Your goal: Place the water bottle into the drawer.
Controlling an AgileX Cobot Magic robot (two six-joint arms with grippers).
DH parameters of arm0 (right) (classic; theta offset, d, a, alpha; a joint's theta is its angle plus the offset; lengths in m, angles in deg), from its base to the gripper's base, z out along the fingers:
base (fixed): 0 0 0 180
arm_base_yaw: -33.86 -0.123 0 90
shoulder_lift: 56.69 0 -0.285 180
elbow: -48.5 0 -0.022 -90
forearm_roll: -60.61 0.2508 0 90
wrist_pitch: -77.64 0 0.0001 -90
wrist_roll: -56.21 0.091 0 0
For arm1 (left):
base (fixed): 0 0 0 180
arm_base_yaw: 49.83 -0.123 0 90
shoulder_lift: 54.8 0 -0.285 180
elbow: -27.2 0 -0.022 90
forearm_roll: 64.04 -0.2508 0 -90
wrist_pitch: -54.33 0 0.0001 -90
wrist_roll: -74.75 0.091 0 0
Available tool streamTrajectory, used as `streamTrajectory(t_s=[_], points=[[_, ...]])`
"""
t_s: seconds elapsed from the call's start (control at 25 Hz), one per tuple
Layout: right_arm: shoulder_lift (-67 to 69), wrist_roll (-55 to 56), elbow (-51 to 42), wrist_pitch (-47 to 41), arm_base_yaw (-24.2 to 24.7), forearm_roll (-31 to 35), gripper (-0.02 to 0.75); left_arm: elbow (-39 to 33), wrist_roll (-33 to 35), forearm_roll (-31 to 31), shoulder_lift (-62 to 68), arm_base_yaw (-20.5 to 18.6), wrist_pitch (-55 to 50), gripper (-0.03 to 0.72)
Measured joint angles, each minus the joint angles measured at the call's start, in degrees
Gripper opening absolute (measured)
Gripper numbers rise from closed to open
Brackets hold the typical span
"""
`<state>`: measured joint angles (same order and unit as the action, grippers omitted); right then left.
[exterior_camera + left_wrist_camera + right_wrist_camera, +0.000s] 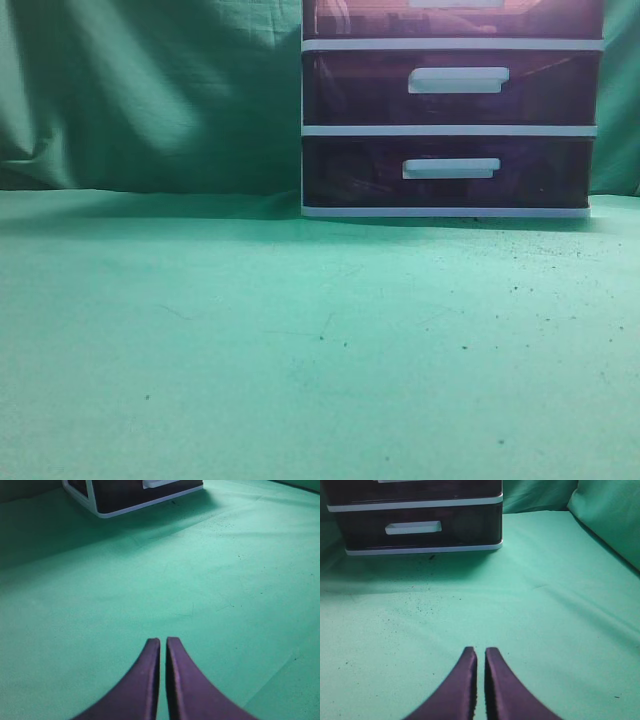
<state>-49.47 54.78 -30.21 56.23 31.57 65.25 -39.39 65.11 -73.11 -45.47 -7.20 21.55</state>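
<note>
No water bottle shows in any view. The drawer (pixel 360 18) is the uppermost one in the exterior view; only its lower strip and part of its white handle show at the top edge. It belongs to a white-framed unit (pixel 450 130) standing at the back right of the green cloth. My left gripper (pixel 163 641) is shut and empty, low over the cloth, far from the unit (pixel 100 511). My right gripper (pixel 480 651) is shut and empty, facing the unit (pixel 420 504) from a distance. Neither gripper shows in the exterior view.
Two like dark purple-red drawers (pixel 350 90) (pixel 350 175) with white handles sit below the drawer, both closed. Green cloth (pixel 300 340) covers the table and hangs as a backdrop (pixel 150 90). A raised green fold (pixel 610 515) stands at the right in the right wrist view.
</note>
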Motion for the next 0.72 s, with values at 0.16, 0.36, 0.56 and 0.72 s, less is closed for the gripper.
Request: streamTrajectory(t_s=[0.16, 0.36, 0.56, 0.72], points=[[0.00, 0.08, 0.00, -0.02, 0.00, 0.00, 0.047, 0.00, 0.00, 0.00, 0.00, 0.00, 0.00, 0.000], [0.00, 0.08, 0.00, -0.02, 0.00, 0.00, 0.047, 0.00, 0.00, 0.00, 0.00, 0.00, 0.00, 0.000], [0.00, 0.08, 0.00, -0.12, 0.00, 0.00, 0.047, 0.00, 0.08, -2.36, 0.00, -5.72, 0.10, 0.000], [0.00, 0.08, 0.00, -0.12, 0.00, 0.00, 0.047, -0.55, 0.08, -3.16, -0.08, -19.04, 3.89, 0.000]])
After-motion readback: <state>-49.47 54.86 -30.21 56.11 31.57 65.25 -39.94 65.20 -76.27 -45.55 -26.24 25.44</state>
